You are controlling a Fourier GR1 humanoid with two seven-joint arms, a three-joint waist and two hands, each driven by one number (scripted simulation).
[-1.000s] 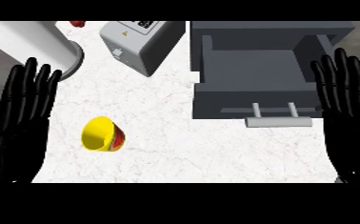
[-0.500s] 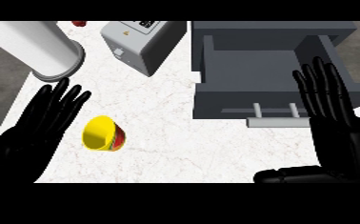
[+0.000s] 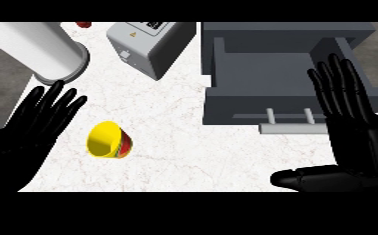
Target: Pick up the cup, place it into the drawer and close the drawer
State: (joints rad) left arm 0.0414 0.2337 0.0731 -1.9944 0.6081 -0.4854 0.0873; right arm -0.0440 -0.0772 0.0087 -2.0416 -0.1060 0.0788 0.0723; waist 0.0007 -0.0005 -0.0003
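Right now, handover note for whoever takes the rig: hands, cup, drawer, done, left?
Left robot hand: open, holding nothing, just left of the cup.
Right robot hand: open, holding nothing, at the drawer's right side.
Cup: yellow inside, red outside, standing upright on the counter, untouched.
Drawer: pulled open, nothing visible inside, handle toward the robot.
Done: nothing.
Left: pick up cup, place in drawer, close drawer.

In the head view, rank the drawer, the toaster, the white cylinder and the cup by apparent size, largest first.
1. drawer
2. white cylinder and toaster: look alike, both cut off at the top, unranked
3. cup
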